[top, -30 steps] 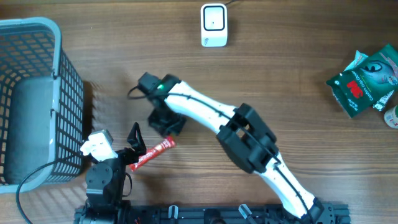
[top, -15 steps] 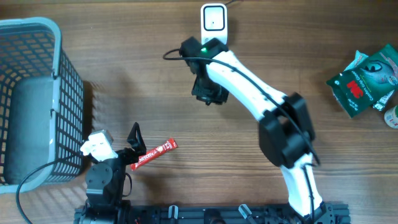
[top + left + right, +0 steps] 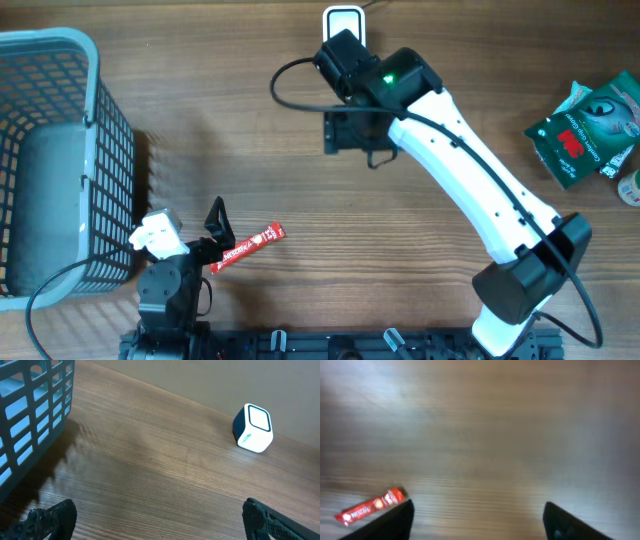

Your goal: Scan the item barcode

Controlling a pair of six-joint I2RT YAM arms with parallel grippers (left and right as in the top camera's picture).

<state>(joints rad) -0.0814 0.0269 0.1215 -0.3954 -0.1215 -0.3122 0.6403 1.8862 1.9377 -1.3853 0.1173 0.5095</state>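
We find the red sachet lying flat on the bench, near its front edge and left of the middle, with its long side slanting up to the right. Nothing holds it. Its lower left end lies just beside the left arm, which sits at the near edge. From overhead we cannot tell whether that end touches the dark fingers there.

The left jaws are spread wide. In the left wrist view one fingertip shows at each lower corner with bare wood between them. That view looks across the bench to the white scanner at the far right and a wall of the grey basket at the left.

The right arm reaches from the near right corner up to the far middle of the bench. Its wrist hangs just in front of the scanner and covers the scanner's lower part. The right jaws are also spread and hold nothing. The right wrist view is blurred, but its fingers stand well apart, and the sachet lies on the wood at the lower left.

The basket fills the left side. Green packets lie at the far right.
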